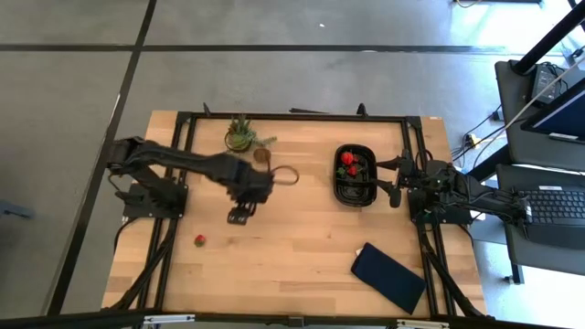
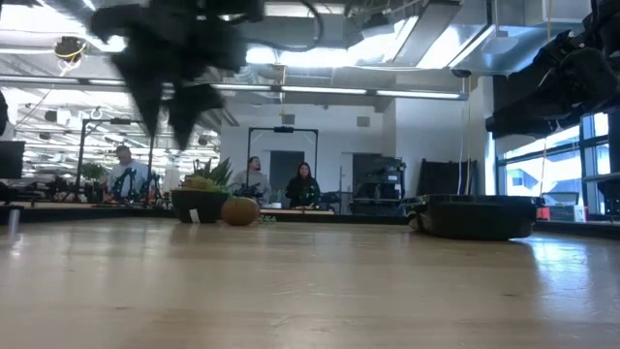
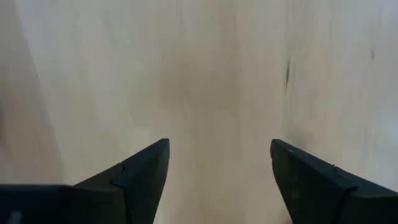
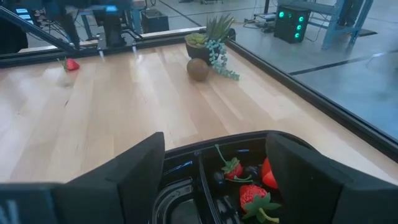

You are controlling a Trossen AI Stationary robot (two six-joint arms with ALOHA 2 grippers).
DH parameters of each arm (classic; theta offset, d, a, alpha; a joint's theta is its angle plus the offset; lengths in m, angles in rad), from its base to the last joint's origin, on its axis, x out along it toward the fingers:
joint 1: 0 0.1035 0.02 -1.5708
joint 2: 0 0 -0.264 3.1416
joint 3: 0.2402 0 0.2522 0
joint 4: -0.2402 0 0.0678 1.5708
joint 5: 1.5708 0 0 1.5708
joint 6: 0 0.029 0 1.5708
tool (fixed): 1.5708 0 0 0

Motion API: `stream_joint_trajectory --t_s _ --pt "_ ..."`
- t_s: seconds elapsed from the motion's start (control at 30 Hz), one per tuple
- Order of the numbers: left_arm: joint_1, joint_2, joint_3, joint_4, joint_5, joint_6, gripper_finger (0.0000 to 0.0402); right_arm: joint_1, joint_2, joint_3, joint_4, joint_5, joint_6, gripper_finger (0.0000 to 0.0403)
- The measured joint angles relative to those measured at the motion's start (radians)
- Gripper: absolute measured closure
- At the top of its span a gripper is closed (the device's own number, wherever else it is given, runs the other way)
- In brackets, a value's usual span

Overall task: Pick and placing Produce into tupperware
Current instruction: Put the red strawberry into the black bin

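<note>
The black tupperware (image 1: 337, 187) stands right of the table's middle, with red strawberries (image 4: 251, 194) and dark berries lying in it. One strawberry (image 1: 199, 240) lies alone on the wood at the left. A brown round fruit (image 1: 262, 155) rests on the table beside the potted plant. My left gripper (image 1: 239, 217) hangs open, pointing down over bare wood (image 3: 217, 93) between the lone strawberry and the brown fruit, with nothing between its fingers. My right gripper (image 4: 214, 146) waits open at the tupperware's right rim, holding nothing.
A small green potted plant (image 1: 239, 135) stands at the far edge. A flat dark-blue rectangle (image 1: 388, 277) lies near the front right corner. A black frame runs around the tabletop. People sit in the room beyond the far edge (image 2: 254, 179).
</note>
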Motion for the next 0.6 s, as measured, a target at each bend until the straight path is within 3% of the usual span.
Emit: stream_joint_trajectory --t_s 0.27,0.6 --pt "-0.197 -0.07 -0.165 0.006 -0.003 -0.211 0.0132 0.0 0.0 0.0 0.01 0.015 0.004 0.0121" --pt "-0.418 -0.07 -0.216 0.025 -0.006 -0.333 0.0127 0.0 0.0 0.0 0.024 0.028 0.006 0.0121"
